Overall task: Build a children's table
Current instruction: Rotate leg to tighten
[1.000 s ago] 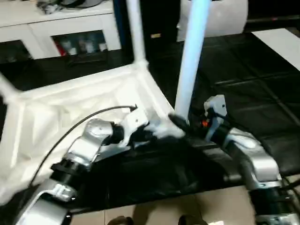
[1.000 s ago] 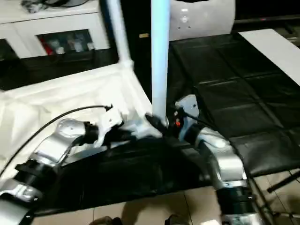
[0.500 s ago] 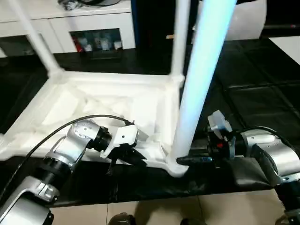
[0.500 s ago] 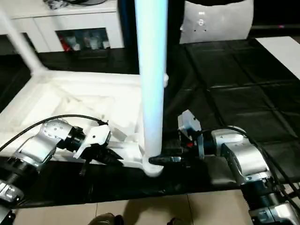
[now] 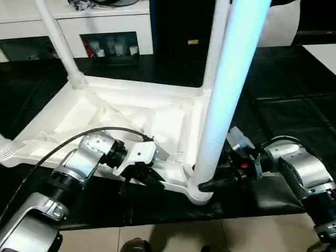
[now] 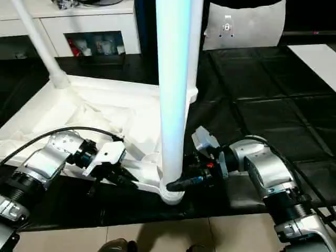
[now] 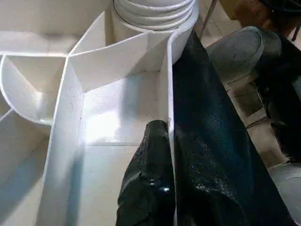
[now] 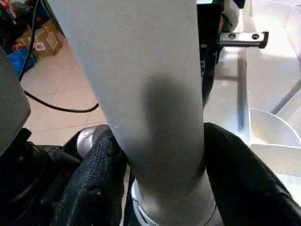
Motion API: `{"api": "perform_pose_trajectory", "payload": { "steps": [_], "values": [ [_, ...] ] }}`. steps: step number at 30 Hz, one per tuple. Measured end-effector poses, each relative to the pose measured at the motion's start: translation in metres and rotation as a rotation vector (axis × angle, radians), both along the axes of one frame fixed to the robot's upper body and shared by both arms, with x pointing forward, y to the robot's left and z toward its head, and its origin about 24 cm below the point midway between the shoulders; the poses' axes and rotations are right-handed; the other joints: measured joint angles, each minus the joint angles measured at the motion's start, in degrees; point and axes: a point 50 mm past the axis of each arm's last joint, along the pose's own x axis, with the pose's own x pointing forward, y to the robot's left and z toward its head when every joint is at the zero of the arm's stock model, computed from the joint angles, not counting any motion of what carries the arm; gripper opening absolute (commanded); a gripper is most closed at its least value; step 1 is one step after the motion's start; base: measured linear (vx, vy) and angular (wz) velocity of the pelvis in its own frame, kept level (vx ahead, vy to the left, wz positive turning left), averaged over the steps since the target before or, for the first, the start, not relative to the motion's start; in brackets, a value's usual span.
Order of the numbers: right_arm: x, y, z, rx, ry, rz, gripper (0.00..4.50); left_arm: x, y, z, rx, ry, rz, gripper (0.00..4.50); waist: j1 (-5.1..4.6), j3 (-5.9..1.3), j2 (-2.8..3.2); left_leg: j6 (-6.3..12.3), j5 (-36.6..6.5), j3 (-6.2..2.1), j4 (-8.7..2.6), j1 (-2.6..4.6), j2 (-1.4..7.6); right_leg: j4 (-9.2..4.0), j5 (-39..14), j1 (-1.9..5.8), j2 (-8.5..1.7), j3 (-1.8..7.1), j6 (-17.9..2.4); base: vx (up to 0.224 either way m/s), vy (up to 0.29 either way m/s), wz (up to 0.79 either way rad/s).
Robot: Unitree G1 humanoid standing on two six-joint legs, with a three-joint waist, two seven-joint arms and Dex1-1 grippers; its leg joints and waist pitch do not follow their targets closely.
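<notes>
Upturned table top (image 5: 131, 113) on black mat (image 5: 283, 105): right claw (image 5: 207, 184) clamps near-corner leg (image 5: 223, 100) at its base; left claw (image 5: 144, 181) pinches near rim beside it.

The upturned children's table (image 5: 126, 113) lies on a mat (image 5: 273, 113), three legs standing in its corner sockets: one at the near right corner (image 5: 226, 94), one behind it (image 5: 216, 47), one at the far left (image 5: 58, 42). The left gripper (image 7: 162, 174) sits on the near rim, left of the near leg; the right gripper (image 8: 157, 179) flanks that leg's base. A cabinet (image 5: 79, 26) stands behind
</notes>
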Motion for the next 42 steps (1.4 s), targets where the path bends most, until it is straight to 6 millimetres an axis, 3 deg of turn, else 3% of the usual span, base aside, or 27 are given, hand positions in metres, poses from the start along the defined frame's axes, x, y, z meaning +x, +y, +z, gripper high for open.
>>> {"api": "perform_pose_trajectory", "payload": {
  "steps": [9, 12, 18, 24, 29, 32, 33, 38, 42],
  "values": [
    [0.002, 0.001, 0.002, 0.046, 0.045, -0.113, 2.05, 0.004, 0.0, 0.004, -0.031, 0.013, 0.073, 0.0, -0.12, -0.04, 0.07, -0.02, 0.01, 0.0, 0.14, 0.13, 0.01, 0.27, 0.0, 0.01, -0.01, 0.05, 0.0, 0.0, 0.0, 0.0],
    [0.0, 0.002, -0.006, 0.072, 0.016, -0.308, 2.04, 0.009, 0.001, 0.0, -0.037, 0.005, 0.215, 0.0, -0.67, -0.05, 0.1, -0.05, 0.01, 0.0, 0.14, 0.19, 0.03, 0.36, -0.01, 0.0, 0.0, 0.06, 0.02, 0.0, 0.0, 0.0],
    [0.011, 0.006, -0.013, 0.053, -0.074, -0.662, 2.04, 0.017, -0.011, -0.008, -0.06, -0.005, 0.448, 0.0, -3.79, -0.08, 0.14, -0.09, 0.02, 0.03, 0.08, 0.14, 0.02, 0.37, -0.2, -0.04, 0.04, 0.1, 0.36, 0.0, 0.0, 0.0],
    [0.026, 0.015, -0.016, 0.047, -0.133, -0.978, 1.99, 0.027, -0.034, -0.009, -0.084, -0.022, 0.622, 0.0, -4.12, -0.25, 0.42, -0.09, 0.02, 0.02, 0.0, 0.25, -0.02, 0.31, -0.24, 0.01, 0.04, 0.12, 0.43, 0.0, 0.0, 0.0],
    [0.053, 0.042, -0.014, 0.046, -0.148, -1.353, 1.99, 0.041, -0.06, -0.006, -0.095, -0.082, 0.813, 0.0, -4.54, -0.28, 0.5, -0.09, 0.03, 0.01, 0.0, 0.16, -0.11, 0.12, -0.18, -0.19, 0.02, 0.17, 0.34, 0.0, 0.0, 0.0],
    [0.056, 0.045, -0.013, 0.044, -0.165, -1.421, 1.99, 0.04, -0.068, -0.006, -0.107, -0.081, 0.838, 0.0, -4.45, -0.29, 0.55, -0.02, -0.02, 0.01, -0.09, 0.11, -0.15, -0.19, 0.09, -0.05, 0.02, 0.16, -0.01, 0.0, 0.0, 0.0],
    [0.056, 0.045, -0.013, 0.049, -0.17, -1.427, 2.54, 0.04, -0.068, -0.005, -0.108, -0.082, 0.838, 0.0, -4.4, -0.32, 0.59, -0.01, -0.02, 0.01, -0.2, 0.1, -0.17, -0.32, 0.11, -0.03, 0.02, 0.16, -0.01, 0.0, 0.0, 0.0],
    [0.051, 0.045, -0.015, 0.095, -0.178, -1.433, 2.89, 0.039, -0.069, -0.004, -0.111, -0.091, 0.824, 0.0, -3.95, -0.35, 0.64, 0.0, -0.03, 0.0, -0.45, 0.06, -0.18, -0.4, 0.1, -0.1, 0.01, 0.08, 0.02, 0.0, 0.0, 0.0],
    [0.038, 0.033, -0.017, 0.133, -0.181, -1.303, 3.17, 0.034, -0.061, -0.004, -0.107, -0.108, 0.745, 0.0, -3.84, -0.34, 0.74, 0.02, -0.03, 0.0, -0.53, 0.05, -0.16, -0.43, 0.04, -0.11, 0.01, 0.06, 0.12, 0.0, 0.0, 0.0]
  ]
}}
